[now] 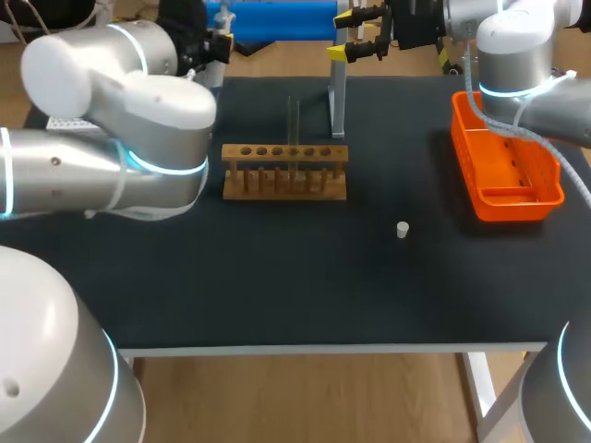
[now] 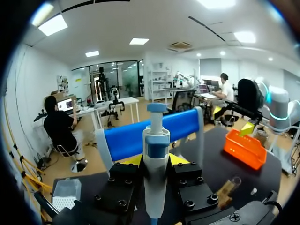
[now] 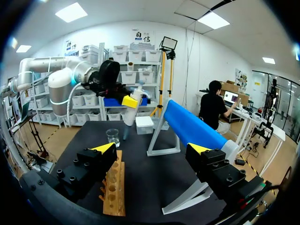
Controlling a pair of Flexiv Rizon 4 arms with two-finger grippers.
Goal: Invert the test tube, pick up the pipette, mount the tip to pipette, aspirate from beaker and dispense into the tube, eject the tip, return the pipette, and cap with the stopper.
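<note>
My left gripper is shut on the white and blue pipette, which stands upright between its fingers. In the head view this gripper is at the table's far left, mostly hidden by the arm. From the right wrist view, the pipette hangs to the right of the glass beaker, beside the white tip box. My right gripper is open and empty by the blue-topped stand. A clear test tube stands in the wooden rack. The small white stopper lies on the mat.
An orange basket sits at the table's right side under my right arm. The stand's white legs rise just ahead of my right gripper, with the rack below its fingers. The black mat is bare at the front.
</note>
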